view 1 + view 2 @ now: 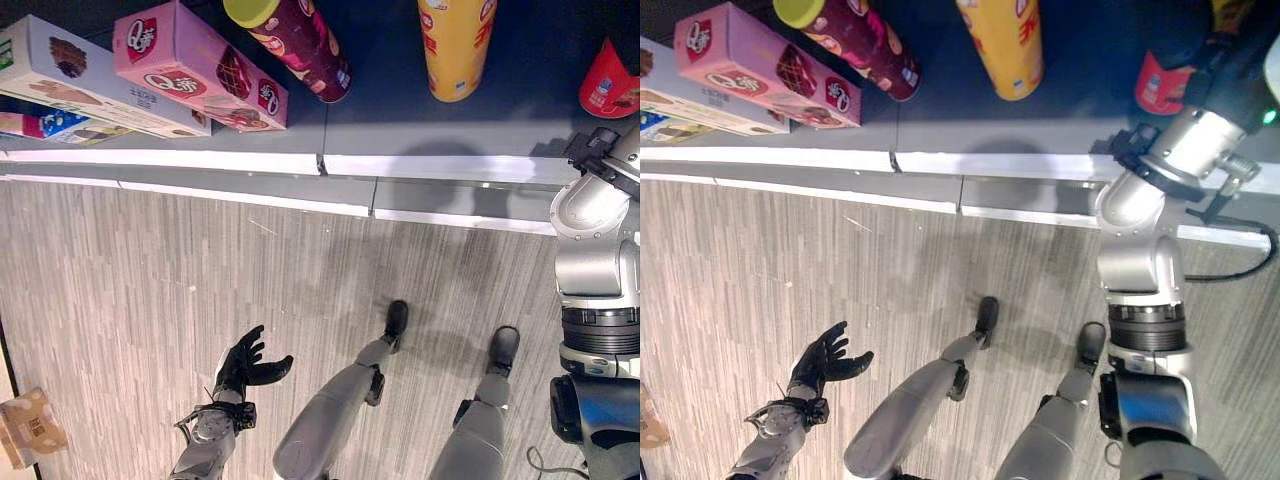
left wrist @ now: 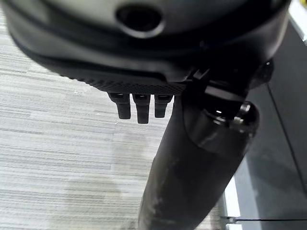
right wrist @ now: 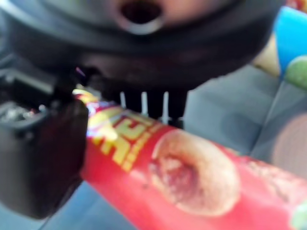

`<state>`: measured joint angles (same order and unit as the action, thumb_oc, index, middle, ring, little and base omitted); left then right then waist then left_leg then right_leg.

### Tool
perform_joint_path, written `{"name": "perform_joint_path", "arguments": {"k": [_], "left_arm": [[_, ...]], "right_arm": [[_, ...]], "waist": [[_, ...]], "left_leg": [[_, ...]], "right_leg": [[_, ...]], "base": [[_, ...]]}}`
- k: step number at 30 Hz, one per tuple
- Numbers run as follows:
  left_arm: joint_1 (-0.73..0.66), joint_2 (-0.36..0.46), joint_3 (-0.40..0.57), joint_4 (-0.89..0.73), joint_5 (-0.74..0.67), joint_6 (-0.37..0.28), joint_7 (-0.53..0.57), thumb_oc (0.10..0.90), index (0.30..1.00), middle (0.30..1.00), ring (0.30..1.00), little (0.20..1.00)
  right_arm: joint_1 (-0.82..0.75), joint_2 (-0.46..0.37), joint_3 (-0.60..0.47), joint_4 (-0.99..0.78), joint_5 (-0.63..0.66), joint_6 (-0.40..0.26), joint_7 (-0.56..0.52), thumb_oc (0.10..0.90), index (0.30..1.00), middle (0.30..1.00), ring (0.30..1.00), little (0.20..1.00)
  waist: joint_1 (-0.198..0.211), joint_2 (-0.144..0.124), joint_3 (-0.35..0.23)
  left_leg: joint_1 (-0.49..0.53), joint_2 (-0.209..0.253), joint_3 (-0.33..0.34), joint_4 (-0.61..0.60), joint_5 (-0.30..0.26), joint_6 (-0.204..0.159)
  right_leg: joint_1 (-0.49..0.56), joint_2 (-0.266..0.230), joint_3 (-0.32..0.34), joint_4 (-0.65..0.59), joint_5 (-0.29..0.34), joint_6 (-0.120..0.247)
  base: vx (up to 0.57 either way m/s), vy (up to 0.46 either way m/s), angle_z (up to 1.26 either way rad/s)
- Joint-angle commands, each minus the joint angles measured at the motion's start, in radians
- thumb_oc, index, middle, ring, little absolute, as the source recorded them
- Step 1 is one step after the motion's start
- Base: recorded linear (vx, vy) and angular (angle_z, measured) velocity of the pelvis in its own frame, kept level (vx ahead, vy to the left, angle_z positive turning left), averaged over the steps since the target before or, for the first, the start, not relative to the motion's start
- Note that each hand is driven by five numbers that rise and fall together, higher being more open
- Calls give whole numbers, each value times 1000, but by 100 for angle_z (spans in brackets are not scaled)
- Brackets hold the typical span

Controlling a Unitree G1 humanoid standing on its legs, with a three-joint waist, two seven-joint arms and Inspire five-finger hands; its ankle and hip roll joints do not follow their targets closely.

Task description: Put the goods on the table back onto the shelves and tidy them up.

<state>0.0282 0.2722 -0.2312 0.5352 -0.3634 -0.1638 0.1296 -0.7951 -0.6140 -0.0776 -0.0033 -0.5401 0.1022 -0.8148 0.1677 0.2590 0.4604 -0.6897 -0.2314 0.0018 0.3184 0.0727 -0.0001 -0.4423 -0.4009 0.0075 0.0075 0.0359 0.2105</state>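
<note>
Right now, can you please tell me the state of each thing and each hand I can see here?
Red can: held in the right hand, fingers curled round it, over the shelf.
Left hand: open, holding nothing, hanging over the floor.
Yellow can: on the grey shelf, apart from the other goods.
Maroon can: on the shelf, beside the pink box.
Pink box: on the shelf, tilted against the white box.

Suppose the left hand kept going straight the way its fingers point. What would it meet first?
Nothing close: the open left hand is over bare floor, away from the shelf's edge; depth is unclear, so I can't tell which of the two it would meet first.
</note>
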Motion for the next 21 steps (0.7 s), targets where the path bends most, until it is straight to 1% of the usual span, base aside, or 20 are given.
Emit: {"name": "perform_joint_path", "arguments": {"k": [1,4,11,12,21], "left_arm": [[82,61,8,-50,-15,-32,54,800,900,900,900,900],[84,62,11,-50,-12,-30,55,800,900,900,900,900],[79,66,16,-47,-11,-30,60,800,900,900,900,900],[78,70,16,-48,-8,-29,62,800,900,900,900,900],[66,80,17,-42,1,-30,65,800,900,900,900,900]], "right_arm": [[-123,-136,17,-89,-53,-59,-64,400,300,300,300,300],[-117,-138,16,-89,-54,-57,-66,400,300,300,300,300],[-113,-140,18,-87,-62,-46,-71,400,300,300,300,300],[-106,-143,19,-88,-64,-45,-71,400,300,300,300,300],[-108,-166,9,-52,-60,-18,-85,400,300,300,300,300]], "waist": [[7,117,-22],[8,118,-24],[4,113,-23],[0,107,-21],[-8,92,-23]], "left_leg": [[12,120,-53,-114,-78,-56],[9,119,-53,-115,-76,-56],[1,118,-52,-112,-77,-58],[0,121,-53,-112,-75,-61],[1,126,-51,-119,-69,-69]], "right_leg": [[-119,-19,-2,137,37,2],[-120,-20,-4,137,37,2],[-125,-20,0,139,37,1],[-124,-19,-2,136,39,1],[-121,-17,-7,132,40,3]], "base": [[6,1,-6],[1,-6,-40],[-7,-2,5],[-20,-15,-11],[-2,-2,-1]]}}
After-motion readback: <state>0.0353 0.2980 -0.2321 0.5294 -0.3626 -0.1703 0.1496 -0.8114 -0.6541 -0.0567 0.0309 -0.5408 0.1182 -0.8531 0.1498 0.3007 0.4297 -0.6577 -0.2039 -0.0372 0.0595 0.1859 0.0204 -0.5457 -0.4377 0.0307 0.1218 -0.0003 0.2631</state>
